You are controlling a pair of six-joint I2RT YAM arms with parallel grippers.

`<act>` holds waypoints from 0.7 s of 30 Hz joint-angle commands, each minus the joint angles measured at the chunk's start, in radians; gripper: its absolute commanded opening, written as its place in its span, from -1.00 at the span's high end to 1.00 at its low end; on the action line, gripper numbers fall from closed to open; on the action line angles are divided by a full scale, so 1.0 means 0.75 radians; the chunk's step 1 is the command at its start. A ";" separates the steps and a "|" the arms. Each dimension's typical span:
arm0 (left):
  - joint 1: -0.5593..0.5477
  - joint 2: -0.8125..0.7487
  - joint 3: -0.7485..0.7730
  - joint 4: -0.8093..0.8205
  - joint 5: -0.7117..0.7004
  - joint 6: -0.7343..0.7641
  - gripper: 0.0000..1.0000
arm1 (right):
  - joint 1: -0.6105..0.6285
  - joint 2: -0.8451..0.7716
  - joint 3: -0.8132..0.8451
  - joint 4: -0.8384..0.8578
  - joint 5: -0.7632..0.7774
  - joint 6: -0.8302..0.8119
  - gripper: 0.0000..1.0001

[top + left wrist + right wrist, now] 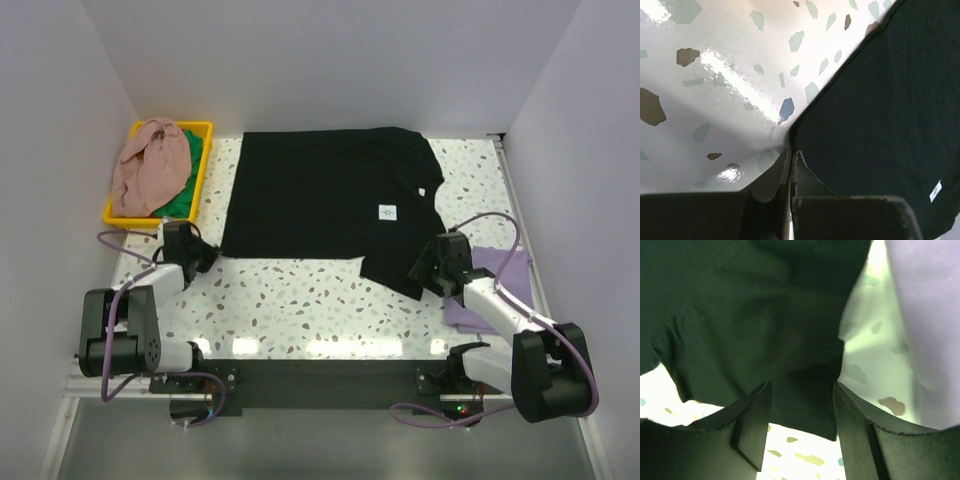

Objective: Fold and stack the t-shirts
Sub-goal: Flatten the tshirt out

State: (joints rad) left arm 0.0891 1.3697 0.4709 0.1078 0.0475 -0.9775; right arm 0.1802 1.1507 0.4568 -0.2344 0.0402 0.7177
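The black t-shirt (320,195) lies spread on the speckled surface (300,305). The left end effector (791,159) is clenched tight at its near-left hem corner, and the cloth is caught between its fingers. The right end effector (802,390) is released, its fingers straddling the shirt's near-right corner, beside a lavender t-shirt (925,315) that the right wrist view cuts off and blurs.

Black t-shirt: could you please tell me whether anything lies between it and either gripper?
Nothing visible does. The left gripper is shut on a corner of the black t-shirt; the right gripper hangs open over its near right edge. The purple t-shirt lies aside.
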 commanded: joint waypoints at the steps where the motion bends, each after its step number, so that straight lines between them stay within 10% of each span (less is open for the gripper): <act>1: -0.004 -0.041 0.057 -0.029 -0.039 -0.008 1.00 | 0.040 0.071 0.007 0.045 0.040 0.041 -0.08; 10: -0.002 -0.067 0.108 -0.142 -0.096 0.011 1.00 | 0.128 0.147 0.041 0.039 0.032 0.058 0.91; 21: 0.020 -0.308 0.141 -0.479 -0.351 0.041 1.00 | 0.126 -0.407 0.127 -0.413 -0.047 -0.004 1.00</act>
State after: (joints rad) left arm 0.0917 1.1984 0.5388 -0.1581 -0.1017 -0.9726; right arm 0.2695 0.9356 0.5125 -0.4107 0.0395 0.7361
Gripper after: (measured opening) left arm 0.018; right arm 0.015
